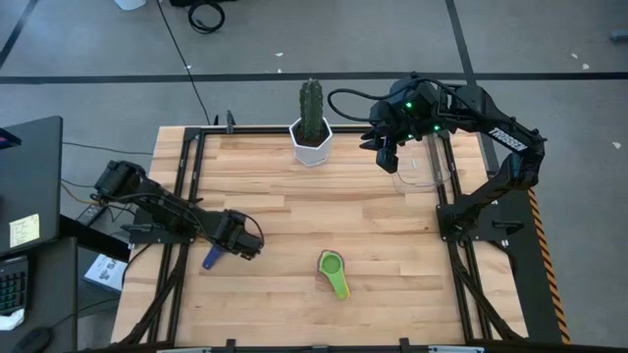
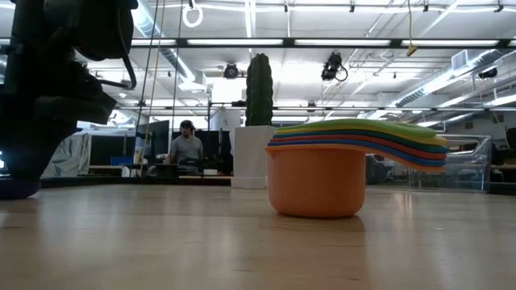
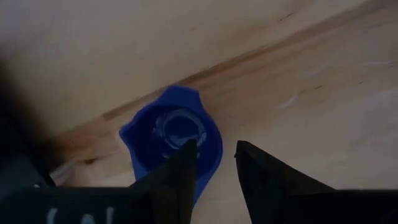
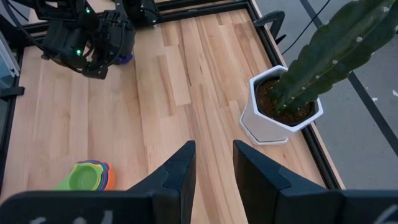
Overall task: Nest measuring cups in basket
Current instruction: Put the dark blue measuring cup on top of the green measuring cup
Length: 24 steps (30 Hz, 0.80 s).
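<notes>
Blue cup [image 3: 173, 142] sits upright on the tabletop [image 1: 294, 221] at its left edge, directly under the left gripper [image 3: 214, 165]. Fingers [image 3: 184, 163] parted; one tip sits over the cup's rim, the other outside its wall, nothing gripped yet. Handle shows in the high view, poking out toward the front edge. Stack of nested cups [image 1: 334, 270], green uppermost, lies well to the right, near centre-front. Clear basket [image 1: 424, 169] at far right, beneath the right gripper [image 4: 213, 165], whose fingers stand slightly apart and empty. Left arm is much the nearer to the blue cup; judged next: close on the rim.
</notes>
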Motion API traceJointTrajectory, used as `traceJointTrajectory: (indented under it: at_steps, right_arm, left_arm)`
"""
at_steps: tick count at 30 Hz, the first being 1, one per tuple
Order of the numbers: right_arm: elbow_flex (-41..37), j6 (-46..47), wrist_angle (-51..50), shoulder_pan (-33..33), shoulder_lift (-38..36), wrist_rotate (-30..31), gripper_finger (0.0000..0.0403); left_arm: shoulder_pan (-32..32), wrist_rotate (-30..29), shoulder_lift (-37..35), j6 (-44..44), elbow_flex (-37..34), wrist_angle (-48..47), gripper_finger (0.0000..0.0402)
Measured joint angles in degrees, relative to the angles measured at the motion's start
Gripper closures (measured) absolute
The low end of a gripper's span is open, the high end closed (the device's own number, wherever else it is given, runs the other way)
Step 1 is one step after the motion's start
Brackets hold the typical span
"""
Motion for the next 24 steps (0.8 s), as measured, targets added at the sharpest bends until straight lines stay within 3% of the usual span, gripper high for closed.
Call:
traceJointTrajectory:
  at_steps: [6,14,17,21,24]
  right_arm:
    - [0.0,0.0,-0.01,0.0,0.0,0.0,0.0292]
    - [0.0,-0.02,0.01,0.0,0.0,0.0,0.0292]
    - [0.0,-0.02,0.19,0.0,0.0,0.0,0.0292]
    - [0.0,-0.02,0.58,0.0,0.0,0.0,0.0292]
    - [0.0,-0.92,0.58,0.0,0.0,0.01,0.0292]
  left_arm:
    - [-0.02,0.21,0.0,-0.52,-0.24,0.38,0.0283]
    - [0.02,3.34,-0.29,-2.49,-7.2,9.12,0.0288]
    - [0.0,3.0,-0.17,-2.56,-7.08,8.23,0.0311]
    - [0.0,2.99,-0.17,-1.48,-7.02,8.07,0.0374]
    - [0.02,2.97,-0.1,-2.25,-6.19,6.82,0.0386]
